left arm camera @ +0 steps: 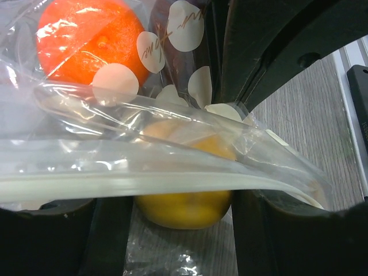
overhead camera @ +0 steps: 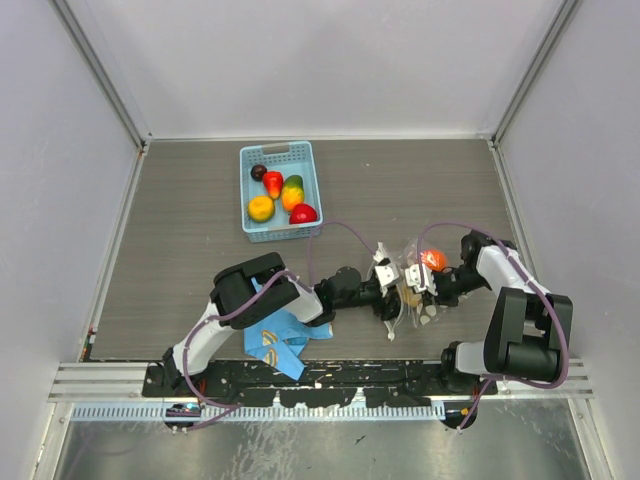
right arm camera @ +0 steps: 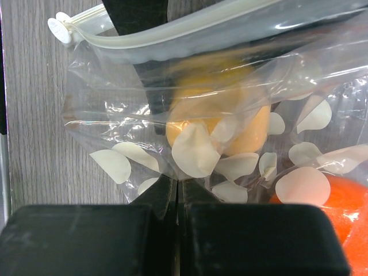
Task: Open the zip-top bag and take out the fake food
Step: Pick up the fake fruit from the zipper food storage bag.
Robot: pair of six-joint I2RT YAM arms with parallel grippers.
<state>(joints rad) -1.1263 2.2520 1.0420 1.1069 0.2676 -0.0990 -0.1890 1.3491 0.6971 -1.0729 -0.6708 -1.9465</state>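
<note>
I have the zip-top bag (overhead camera: 408,283) near the front of the tabletop (overhead camera: 180,220), between both arms. My right pincer (right arm camera: 178,192) is pressed together on its dotted film. My left pincer (left arm camera: 184,236) stands apart, with the zip strip draped across it. Orange and yellow fake food (left arm camera: 86,40) sits inside the bag, and more lies in the blue basket (overhead camera: 244,190) behind. A blue cloth (overhead camera: 272,342) lies under the left arm.
</note>
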